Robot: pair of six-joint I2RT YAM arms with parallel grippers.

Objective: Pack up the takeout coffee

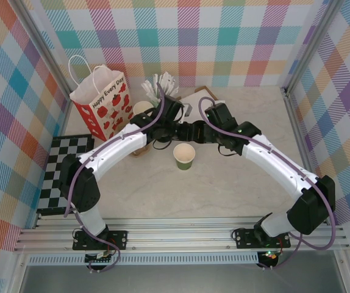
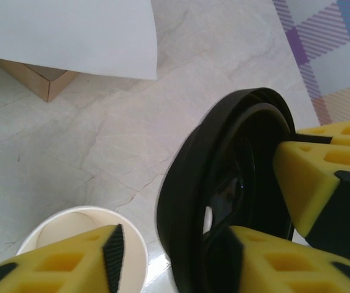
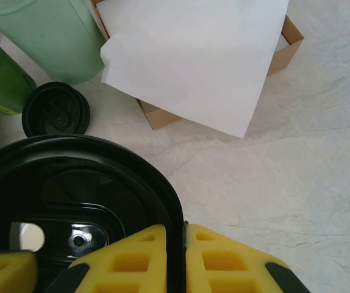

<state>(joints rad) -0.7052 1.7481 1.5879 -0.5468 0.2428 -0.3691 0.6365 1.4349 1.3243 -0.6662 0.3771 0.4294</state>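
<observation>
Black lid (image 3: 71, 183) is pinched at its rim by closed right fingers (image 3: 190, 244), half-open left fingers (image 1: 180, 128) straddling it ungripped; if released early, it could be dropped.

Left arm (image 1: 111, 149) and right arm (image 1: 272, 160): white and black
White shells between black joints, purple cables (image 1: 70, 194) looping alongside; fingers (image 3: 217, 262) yellow, moulded with square recesses.
</observation>
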